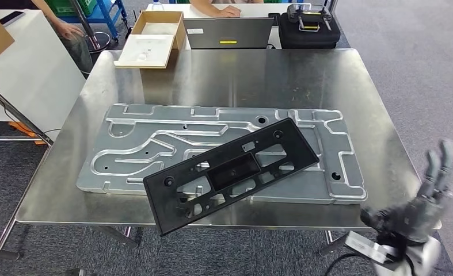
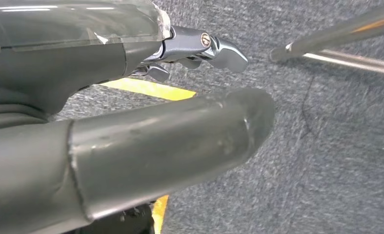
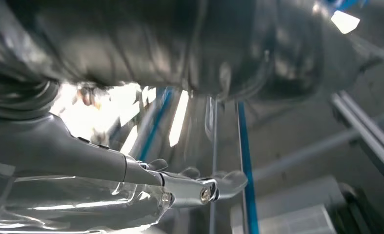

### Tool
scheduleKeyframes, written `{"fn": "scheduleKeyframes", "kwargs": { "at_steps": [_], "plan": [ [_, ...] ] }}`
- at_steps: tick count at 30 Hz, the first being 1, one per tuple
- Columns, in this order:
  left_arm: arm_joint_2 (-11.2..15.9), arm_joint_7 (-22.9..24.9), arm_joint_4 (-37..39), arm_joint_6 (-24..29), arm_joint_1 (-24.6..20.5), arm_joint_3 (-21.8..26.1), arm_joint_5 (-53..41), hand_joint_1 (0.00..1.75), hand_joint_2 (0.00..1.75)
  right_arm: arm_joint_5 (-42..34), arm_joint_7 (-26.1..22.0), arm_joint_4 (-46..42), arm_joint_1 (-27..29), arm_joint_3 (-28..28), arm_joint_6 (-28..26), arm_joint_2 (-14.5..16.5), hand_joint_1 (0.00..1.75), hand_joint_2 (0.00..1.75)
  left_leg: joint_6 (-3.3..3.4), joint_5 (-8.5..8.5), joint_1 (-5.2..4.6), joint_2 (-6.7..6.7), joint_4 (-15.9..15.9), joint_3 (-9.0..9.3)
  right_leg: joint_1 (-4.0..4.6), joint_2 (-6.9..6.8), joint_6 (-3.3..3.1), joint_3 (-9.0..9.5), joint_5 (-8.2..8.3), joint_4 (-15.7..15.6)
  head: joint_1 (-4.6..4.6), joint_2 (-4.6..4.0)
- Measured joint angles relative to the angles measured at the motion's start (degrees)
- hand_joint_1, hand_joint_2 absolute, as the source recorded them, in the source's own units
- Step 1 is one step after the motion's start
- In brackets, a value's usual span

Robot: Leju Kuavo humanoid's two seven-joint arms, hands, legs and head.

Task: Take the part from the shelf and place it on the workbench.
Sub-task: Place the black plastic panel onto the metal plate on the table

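The black part (image 1: 232, 172) lay tilted on the silver plate (image 1: 155, 144), its near corner poking past the tabletop (image 1: 241, 75) edge. The right hand (image 1: 422, 201) had its fingers (image 1: 437, 167) spread, holding nothing. A bump could tip the part off.

I see motion blur on the raised right hand (image 1: 425, 201) off the table's near right corner, finger detail unreadable, right wrist view smeared, background indistinct, large silver grooved metal plate (image 1: 155, 144) partly hidden under the black perforated plastic frame part (image 1: 232, 172), seated person (image 1: 224, 8) cut off at top edge.
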Motion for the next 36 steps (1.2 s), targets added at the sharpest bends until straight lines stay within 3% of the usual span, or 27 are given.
{"fn": "scheduleKeyframes", "kwargs": {
  "at_steps": [2,3,4,6,8,12,14,16,17,18,19,20,22,24,27,29,32,33,34,36],
  "plan": [
    [0.0,-0.3,0.0,0.1,0.2,0.4,0.2,0.00,0.00,-0.2,-0.1,-5.8,3.2,-4.9,0.2,2.3,0.00,0.00,-0.17,-3.09,0.09,0.08,7.2,-3.10,0.20,0.01,-0.26,0.03,-0.10,0.1,-0.01,0.00],
    [0.0,-0.5,0.0,0.2,0.4,0.5,0.3,0.00,0.00,-0.6,-0.1,-8.4,4.7,-7.4,0.2,3.5,0.00,0.00,-0.13,-3.22,0.09,0.08,8.6,-3.65,0.28,0.04,-0.30,0.08,-0.13,0.1,-0.01,0.00],
    [0.0,-0.7,0.0,0.4,0.7,0.7,0.4,0.00,0.00,-1.3,-0.1,-10.8,6.1,-9.9,0.2,4.6,0.00,0.00,0.02,-2.23,0.07,0.08,7.7,-3.10,0.37,0.10,-0.31,0.14,-0.16,0.1,-0.02,0.00],
    [0.1,-1.2,0.0,0.6,1.3,1.2,0.5,0.00,0.00,-2.9,-0.1,-14.9,8.7,-14.8,0.2,6.2,0.00,0.00,0.63,1.43,0.02,0.06,0.4,0.71,0.52,0.29,-0.24,0.34,-0.24,0.1,-0.01,0.00],
    [0.2,-1.5,0.0,0.8,1.6,1.7,0.6,0.00,0.00,-4.1,-0.1,-18.1,10.8,-19.0,0.3,7.5,0.00,0.00,1.14,3.41,-0.22,0.07,-6.4,4.13,0.76,0.47,0.11,0.38,-0.31,0.3,0.00,0.00],
    [0.3,-1.8,0.0,0.9,1.8,2.3,0.6,0.00,0.00,-5.0,-0.1,-21.8,13.3,-24.3,0.4,9.2,0.00,0.00,1.84,3.82,-0.38,0.15,-8.4,5.03,0.67,0.66,1.39,0.33,-0.41,0.4,0.00,0.00],
    [0.3,-1.8,0.0,0.9,1.8,2.5,0.6,0.00,0.00,-5.0,-0.1,-22.9,13.9,-25.8,0.5,9.6,0.00,0.00,2.45,4.32,-0.09,0.33,-8.9,5.25,0.57,0.69,2.00,-0.78,-2.68,3.4,0.01,0.00],
    [0.3,-1.9,0.0,0.9,1.8,2.7,0.6,0.00,0.00,-5.1,-0.1,-23.6,14.4,-26.8,0.5,9.9,0.00,0.00,2.72,4.49,-0.07,0.52,-9.0,5.13,0.30,0.70,2.48,-3.78,-6.84,10.4,0.01,0.00],
    [0.3,-1.9,0.0,0.9,1.9,2.8,0.6,0.00,0.00,-5.1,-0.1,-23.8,14.6,-27.2,0.5,10.1,0.00,0.00,2.73,4.50,-0.09,0.59,-9.0,5.06,0.18,0.69,2.67,-5.30,-8.36,13.9,0.01,0.00],
    [0.3,-1.9,0.0,0.9,1.9,2.8,0.6,0.00,0.00,-5.1,-0.1,-23.9,14.8,-27.4,0.5,10.2,0.00,0.00,2.73,4.50,-0.09,0.65,-8.9,5.03,0.07,0.69,2.81,-6.08,-8.81,15.9,0.00,0.00],
    [0.3,-1.9,0.0,0.9,2.0,2.8,0.6,0.00,0.00,-5.1,-0.1,-24.0,14.9,-27.7,0.5,10.3,0.00,0.00,2.70,4.49,-0.08,0.68,-8.9,5.05,-0.05,0.68,2.92,-5.79,-8.06,15.7,0.00,0.00],
    [0.3,-1.9,0.0,0.9,2.0,2.9,0.6,0.00,0.00,-5.1,-0.1,-24.1,15.0,-27.9,0.5,10.4,0.00,0.00,2.63,4.45,-0.06,0.68,-8.8,5.13,-0.19,0.66,2.96,-4.30,-6.29,13.1,0.00,0.00],
    [0.3,-1.9,0.0,0.9,2.0,2.9,0.6,0.00,0.00,-5.1,-0.1,-24.4,15.1,-28.1,0.5,10.5,0.00,0.00,2.27,4.22,-0.14,0.64,-8.5,5.27,-0.33,0.66,2.84,-0.05,-2.75,4.9,0.01,0.00],
    [0.3,-1.9,0.0,0.9,1.9,2.9,0.6,0.00,0.00,-5.1,-0.1,-24.7,15.2,-28.4,0.5,10.6,0.00,0.00,1.71,4.04,-0.35,0.60,-8.3,5.21,-0.14,0.73,2.37,1.98,-1.58,0.5,0.00,0.00],
    [0.3,-1.9,0.0,0.9,1.9,2.9,0.6,0.00,0.00,-5.1,-0.1,-25.0,15.3,-28.6,0.5,10.8,0.00,0.00,0.76,3.86,-0.30,0.58,-8.1,5.14,-0.01,0.80,1.37,1.90,-1.45,0.1,0.00,0.00],
    [0.3,-1.9,0.0,0.9,1.9,2.9,0.6,0.00,0.00,-5.2,-0.1,-25.2,15.3,-28.7,0.5,10.8,0.00,0.00,0.20,1.90,-0.13,0.56,-5.5,4.03,-0.18,0.71,0.57,1.93,-1.17,-0.3,-0.01,0.00],
    [0.3,-1.9,0.0,0.9,1.9,3.0,0.6,0.00,0.00,-5.9,-0.1,-25.3,15.3,-29.2,0.5,11.1,0.00,0.00,-0.26,-3.62,-0.04,0.56,5.5,-0.95,-0.07,0.56,0.11,1.75,-1.06,-0.3,-0.01,0.00],
    [0.3,-2.0,0.0,0.9,1.9,3.1,0.6,0.00,0.00,-6.1,-0.1,-25.2,15.3,-29.4,0.5,11.2,0.00,0.00,-0.30,-4.31,-0.03,0.56,8.1,-2.16,0.00,0.54,0.08,1.72,-1.07,-0.2,-0.01,0.00],
    [0.3,-2.1,0.0,0.9,1.9,3.2,0.6,0.00,0.00,-6.2,-0.1,-25.1,15.4,-29.7,0.5,11.2,0.00,0.00,-0.25,-3.76,-0.04,0.56,8.5,-2.33,0.06,0.55,0.04,1.73,-1.09,-0.2,0.00,0.00],
    [0.4,-2.3,0.0,0.9,1.9,3.4,0.5,0.00,0.00,-5.9,-0.1,-24.9,15.7,-29.9,0.5,11.3,0.00,0.00,0.13,0.02,-0.06,0.55,2.9,0.44,0.14,0.60,0.02,1.87,-1.18,0.0,-0.01,0.00]
  ]
}}
